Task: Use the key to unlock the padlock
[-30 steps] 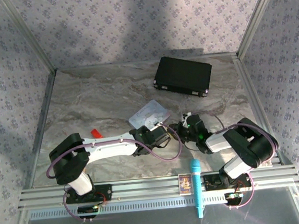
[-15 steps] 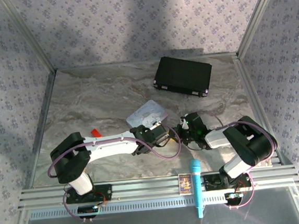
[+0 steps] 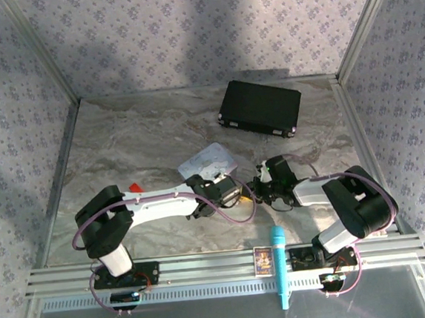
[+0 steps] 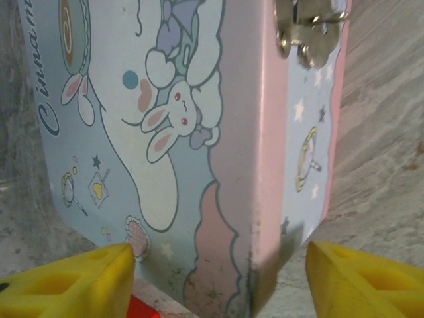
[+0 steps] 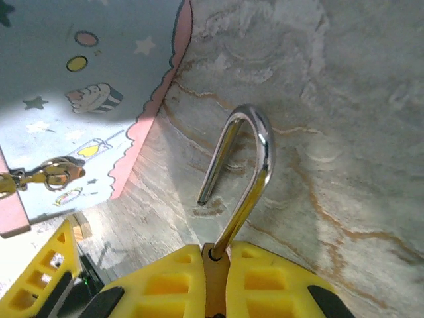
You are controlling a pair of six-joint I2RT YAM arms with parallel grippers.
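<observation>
Where the 2 arms meet near the middle of the tabletop (image 3: 121,137), a pale blue tin (image 3: 210,161) lies just beyond both grippers. Its pink-edged side and metal clasp (image 4: 308,26) are close ahead of the left gripper (image 3: 229,192). A black case (image 3: 260,109) sits toward the far right corner, well apart, and a small red block (image 3: 135,187) lies toward the left edge, just beside the left arm. A teal pen (image 3: 280,265) and a small card (image 3: 263,259) rest on the rail at the near edge. Both arms reach low and inward, their wrists almost facing each other. The left gripper's yellow fingers (image 4: 73,281) are spread wide, gripping nothing, with the tin's corner between them and gaps on both sides. The right gripper (image 5: 215,268) is clenched on the padlock (image 5: 248,156), pinching its brass body, and the silver shackle points out over bare marble just beside the tin. From above the padlock is too small to read, while the right wrist view shows 1 shackle leg seated in the body and the other hanging free
</observation>
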